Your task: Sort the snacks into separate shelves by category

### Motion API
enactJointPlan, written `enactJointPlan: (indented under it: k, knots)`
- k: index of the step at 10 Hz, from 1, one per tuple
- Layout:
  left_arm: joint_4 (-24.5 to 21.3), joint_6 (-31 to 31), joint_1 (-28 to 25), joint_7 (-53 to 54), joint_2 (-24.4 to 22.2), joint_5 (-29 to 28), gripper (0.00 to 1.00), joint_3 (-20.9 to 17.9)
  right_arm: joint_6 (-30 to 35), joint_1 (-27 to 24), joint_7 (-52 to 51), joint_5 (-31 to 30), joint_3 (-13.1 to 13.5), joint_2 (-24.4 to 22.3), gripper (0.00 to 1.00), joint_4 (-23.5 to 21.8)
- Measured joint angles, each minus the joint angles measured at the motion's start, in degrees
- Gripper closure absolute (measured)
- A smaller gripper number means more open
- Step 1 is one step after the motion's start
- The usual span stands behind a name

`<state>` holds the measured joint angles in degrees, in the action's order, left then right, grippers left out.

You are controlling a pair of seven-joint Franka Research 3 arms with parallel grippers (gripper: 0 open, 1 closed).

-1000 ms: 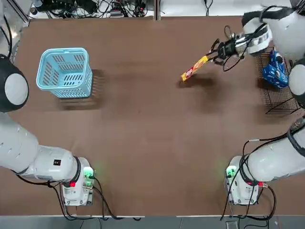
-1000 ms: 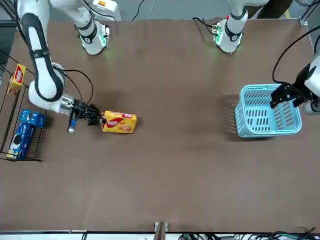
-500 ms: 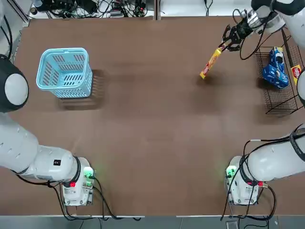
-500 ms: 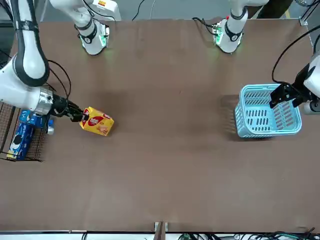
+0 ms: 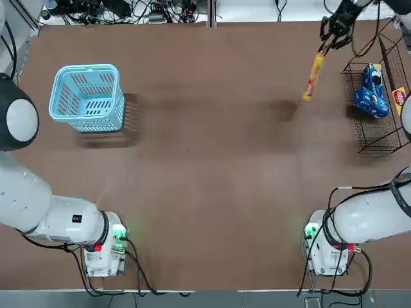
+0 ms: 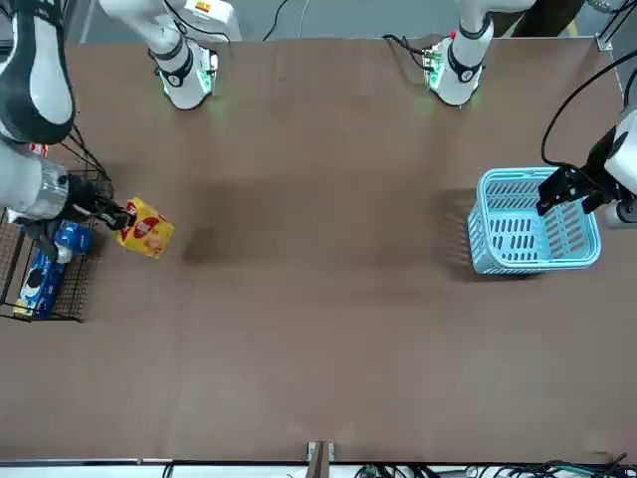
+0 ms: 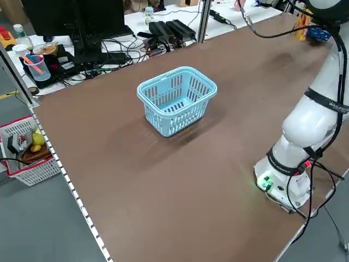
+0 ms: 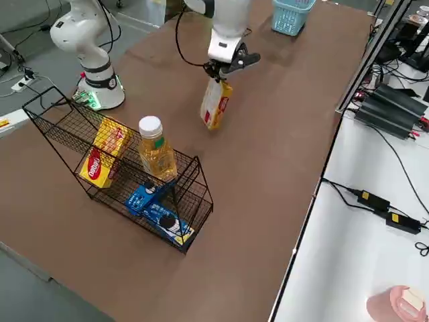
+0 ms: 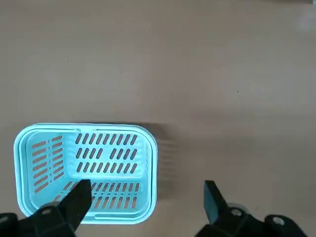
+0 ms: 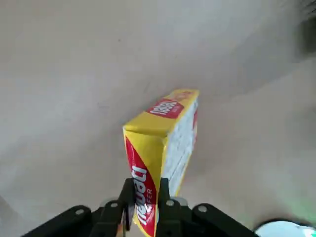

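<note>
Brown table (image 5: 212, 192), blue basket (image 5: 87, 97), black wire rack (image 8: 74, 137)

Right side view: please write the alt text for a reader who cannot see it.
The right gripper holds a yellow snack box above the table, beside a black wire rack containing another yellow box, blue packets and a bottle.

Two yellow boxes (image 8: 105, 153) (image 8: 216, 104) are showing, two blue packets (image 8: 141, 196) (image 8: 169, 221) are lying in one black wire rack (image 5: 376, 138), one capped bottle (image 8: 158, 159) is standing there, and one light blue basket (image 7: 177, 101), one red-rimmed white basket (image 7: 38, 174) and two robot arms (image 5: 70, 215) (image 5: 379, 215) are also appearing
</note>
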<state>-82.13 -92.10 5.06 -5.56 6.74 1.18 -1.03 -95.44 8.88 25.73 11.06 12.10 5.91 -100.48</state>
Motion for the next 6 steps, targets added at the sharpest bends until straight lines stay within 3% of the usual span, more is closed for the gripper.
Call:
enactJointPlan:
  k: [3,6]
  knots:
    - [0.0,0.0,0.0,0.0,0.0,0.0,0.0,0.0,9.2,0.5,-2.3,-15.6,-0.7,1.3,0.77,9.5]
    - [0.0,0.0,0.0,0.0,0.0,0.0,0.0,0.0,9.6,0.7,-8.8,-26.0,-0.8,2.7,0.77,10.5]
